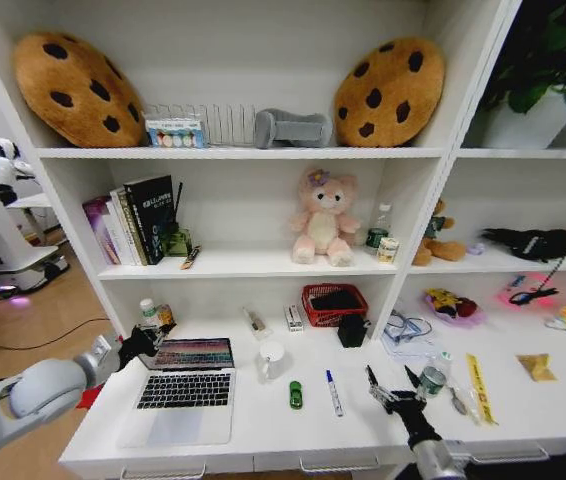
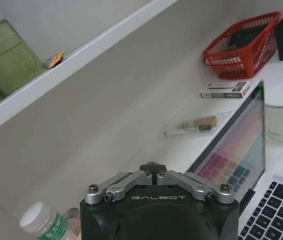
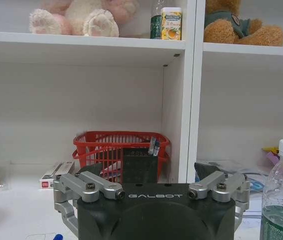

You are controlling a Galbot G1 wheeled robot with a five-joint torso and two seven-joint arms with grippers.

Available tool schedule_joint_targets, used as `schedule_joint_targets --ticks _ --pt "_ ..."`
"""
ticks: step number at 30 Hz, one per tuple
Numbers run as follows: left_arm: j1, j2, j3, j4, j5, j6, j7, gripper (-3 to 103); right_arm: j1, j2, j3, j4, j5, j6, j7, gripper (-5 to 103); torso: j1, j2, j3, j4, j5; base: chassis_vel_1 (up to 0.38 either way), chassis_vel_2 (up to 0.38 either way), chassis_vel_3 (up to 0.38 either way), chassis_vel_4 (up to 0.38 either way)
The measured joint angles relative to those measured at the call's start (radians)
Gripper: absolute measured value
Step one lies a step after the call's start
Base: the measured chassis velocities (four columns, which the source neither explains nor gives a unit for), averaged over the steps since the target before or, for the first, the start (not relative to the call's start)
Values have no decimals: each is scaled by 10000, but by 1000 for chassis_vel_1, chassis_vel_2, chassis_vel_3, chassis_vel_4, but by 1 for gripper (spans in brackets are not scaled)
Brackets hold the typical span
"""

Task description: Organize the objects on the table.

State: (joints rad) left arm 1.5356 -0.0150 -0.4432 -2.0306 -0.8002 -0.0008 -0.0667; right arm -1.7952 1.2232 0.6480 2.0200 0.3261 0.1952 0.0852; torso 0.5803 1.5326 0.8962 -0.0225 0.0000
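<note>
The left gripper (image 1: pixel 151 338), fingers pressed together, is hovering at the open silver laptop (image 1: pixel 185 388) near the table's (image 1: pixel 263 425) left edge; the right gripper (image 1: pixel 391 389), fingers spread wide, is waiting at the front edge beside the blue-capped pen (image 1: pixel 333 392), likely the next pick.

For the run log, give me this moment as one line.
left gripper: shut, at laptop screen's left edge | right gripper: open, above table front, by bottle | pen, green toy: untouched
</note>
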Motion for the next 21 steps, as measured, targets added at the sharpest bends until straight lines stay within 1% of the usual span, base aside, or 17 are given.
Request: schedule_joint_targets --ticks 5,9,11,12,14,15,17,19,20,21 --pt "119 2 12 -469 133 -83 -116 0 -126 -75 129 212 -14 -13 38 100 0 0 0 -1 0 0 0 0 0" --pt "408 -212 -118 -910 345 -91 -287 0 -169 -135 303 419 37 -109 133 100 0 0 -1 -3 1 0 0 0 0" --pt "758 -387 -258 -1022 625 -110 -375 0 -190 -160 346 578 58 -180 196 100 -1 0 -1 0 1 0 0 0 0" --pt "758 -387 -258 -1022 625 -110 -375 0 -190 -160 346 578 58 -180 196 100 -1 0 -1 0 1 0 0 0 0" --pt "1259 -488 -407 -1130 960 -209 -425 0 -328 -53 463 709 65 -195 240 100 -1 1 -2 -1 3 0 0 0 0" --pt "1259 -488 -407 -1130 960 -209 -425 0 -328 -53 463 709 65 -195 240 100 -1 1 -2 -1 3 0 0 0 0" --pt "1491 -561 -468 -1243 1162 -200 -413 0 -385 11 505 720 70 -181 256 100 -1 0 -1 -1 -9 0 0 0 0" --pt "1446 -546 -497 -1297 1111 -175 -464 0 -395 32 506 695 71 -170 262 100 -2 1 -1 0 -3 0 0 0 0" --pt "1344 -419 -531 -1464 890 -28 -568 0 -426 78 506 657 71 -141 295 100 -1 1 -2 -2 4 0 0 0 0" --pt "1344 -419 -531 -1464 890 -28 -568 0 -426 78 506 657 71 -141 295 100 -1 1 -2 -2 4 0 0 0 0"
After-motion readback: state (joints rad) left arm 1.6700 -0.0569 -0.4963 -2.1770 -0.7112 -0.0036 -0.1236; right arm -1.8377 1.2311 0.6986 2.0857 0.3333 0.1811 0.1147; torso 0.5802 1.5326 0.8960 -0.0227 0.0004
